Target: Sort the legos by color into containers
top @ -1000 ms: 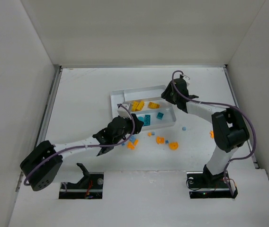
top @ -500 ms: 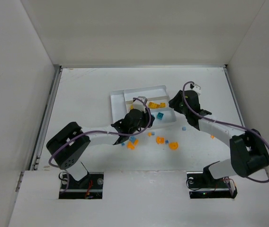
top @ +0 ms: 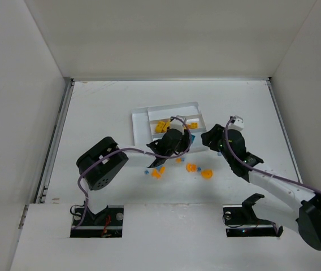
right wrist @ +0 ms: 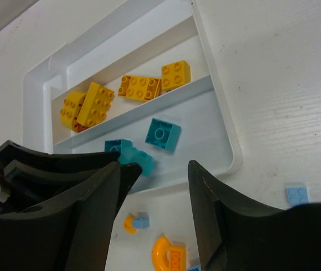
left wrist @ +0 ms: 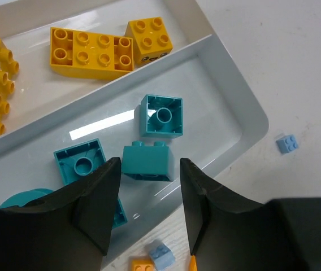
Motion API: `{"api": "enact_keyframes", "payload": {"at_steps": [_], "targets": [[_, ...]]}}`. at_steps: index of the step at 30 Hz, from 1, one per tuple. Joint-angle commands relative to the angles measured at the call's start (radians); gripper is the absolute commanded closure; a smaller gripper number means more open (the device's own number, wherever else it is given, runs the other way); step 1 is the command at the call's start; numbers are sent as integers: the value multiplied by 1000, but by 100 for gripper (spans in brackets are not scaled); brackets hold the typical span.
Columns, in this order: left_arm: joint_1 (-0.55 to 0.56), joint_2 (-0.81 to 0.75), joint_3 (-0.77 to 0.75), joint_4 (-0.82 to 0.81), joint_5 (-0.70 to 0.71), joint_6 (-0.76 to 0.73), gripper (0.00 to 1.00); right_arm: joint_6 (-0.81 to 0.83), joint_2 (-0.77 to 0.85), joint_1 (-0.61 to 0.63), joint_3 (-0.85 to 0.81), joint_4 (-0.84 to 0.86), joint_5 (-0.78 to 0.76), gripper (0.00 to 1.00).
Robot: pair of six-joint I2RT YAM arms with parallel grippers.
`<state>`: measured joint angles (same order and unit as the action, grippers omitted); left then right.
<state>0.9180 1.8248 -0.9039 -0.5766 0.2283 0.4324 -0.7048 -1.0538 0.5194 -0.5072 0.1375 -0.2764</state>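
The left gripper (left wrist: 149, 167) hung with its jaws apart and nothing clamped. A teal brick (left wrist: 146, 162) lay on its side in the white tray (left wrist: 250, 110), just under the gap. Another teal piece (left wrist: 161, 116) sat a little ahead of the tips, hollow side up. The yellow bricks (left wrist: 90, 52) filled the next compartment, farther ahead. The right gripper (right wrist: 156, 166) was also released and empty, with the tray in front of it. Only its view showed the narrow side section (right wrist: 39, 113), and the top view showed the orange pieces (top: 191, 167) loose on the table between both arms.
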Motion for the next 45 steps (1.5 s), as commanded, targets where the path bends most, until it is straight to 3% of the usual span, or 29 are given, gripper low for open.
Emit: {"api": "enact_keyframes", "payload": {"at_steps": [1,4,7,11,14,17,21,24,27,35,45], "targets": [[17,-24,-46,-17,48,-29,54,16,57,53,12,-41,-55,42],[23,-44,-52,-3,59,-44,47,28,93,124,18,-96,-102,44],[31,-107,-29,15,59,-55,46,24,124,210,25,-144,-138,54],[31,-273,57,30,57,-52,55,5,121,339,33,-185,-167,74],[23,-430,152,66,68,-23,64,-27,52,434,18,-196,-173,80],[12,-585,267,104,89,18,72,-41,-61,539,-39,-182,-191,79],[-6,-795,416,245,135,101,75,-45,-216,647,-137,-171,-245,68],[-18,-924,512,331,189,158,75,-18,-336,673,-224,-161,-267,55],[-43,-1010,583,403,224,204,75,17,-440,675,-306,-145,-264,49],[-112,-1116,692,420,215,224,75,44,-611,673,-458,-176,-247,50],[-51,-1199,723,385,186,220,74,-111,-641,675,-453,-322,-320,52]]}}
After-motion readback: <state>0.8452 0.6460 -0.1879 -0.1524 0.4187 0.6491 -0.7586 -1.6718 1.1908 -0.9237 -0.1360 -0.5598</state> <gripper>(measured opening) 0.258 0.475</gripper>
